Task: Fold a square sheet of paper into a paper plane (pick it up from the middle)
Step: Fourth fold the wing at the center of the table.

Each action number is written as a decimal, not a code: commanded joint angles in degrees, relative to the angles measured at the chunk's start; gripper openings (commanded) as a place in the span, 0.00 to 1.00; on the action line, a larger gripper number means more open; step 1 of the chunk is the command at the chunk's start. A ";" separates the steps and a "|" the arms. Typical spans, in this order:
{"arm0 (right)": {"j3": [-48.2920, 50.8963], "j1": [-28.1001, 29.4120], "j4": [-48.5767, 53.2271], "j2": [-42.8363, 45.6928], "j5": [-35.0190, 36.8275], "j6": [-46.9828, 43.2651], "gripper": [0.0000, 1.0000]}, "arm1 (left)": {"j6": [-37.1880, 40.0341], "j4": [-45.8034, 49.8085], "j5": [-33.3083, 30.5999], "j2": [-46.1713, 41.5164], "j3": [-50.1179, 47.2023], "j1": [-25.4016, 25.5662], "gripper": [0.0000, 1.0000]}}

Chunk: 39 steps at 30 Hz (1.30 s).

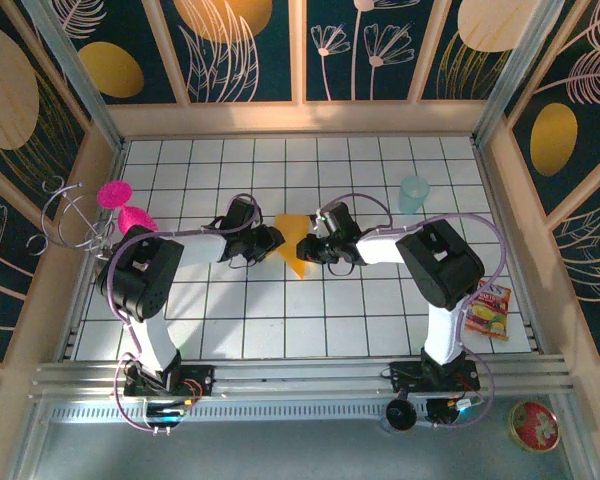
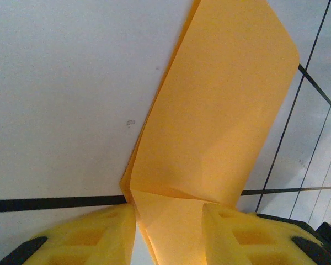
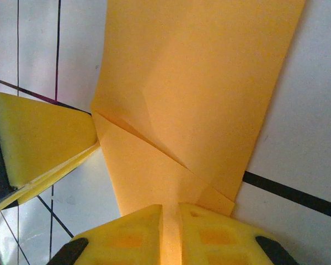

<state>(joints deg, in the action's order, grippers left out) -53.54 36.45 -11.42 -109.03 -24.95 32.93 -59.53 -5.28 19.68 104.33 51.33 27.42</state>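
Pinching orange-yellow paper (image 3: 198,83) at the worktop (image 2: 60,83) centre: my right gripper (image 3: 171,210) clamped on it, my left gripper (image 2: 168,212) apart around its corner.

your desk (image 1: 230,330) is white with a black grid. lying on it you have a folded orange-yellow sheet of paper (image 1: 295,240) at centre, a teal cup (image 1: 414,193) at two o'clock, a snack packet (image 1: 489,310) at four, and pink pieces (image 1: 135,218) at ten.
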 commanded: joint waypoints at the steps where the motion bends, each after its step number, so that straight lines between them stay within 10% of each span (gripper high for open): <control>1: 0.50 -0.45 2.74 -3.34 2.55 -1.72 0.16 | 0.86 0.13 1.70 1.40 0.88 0.00 0.35; 39: 1.50 -0.76 2.98 -3.31 3.45 -2.52 0.15 | 5.14 -2.85 9.24 4.11 3.88 -3.15 0.25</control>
<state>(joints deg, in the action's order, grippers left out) -53.56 36.32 -11.38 -109.19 -25.15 31.88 -56.10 -7.49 27.07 107.33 53.43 24.64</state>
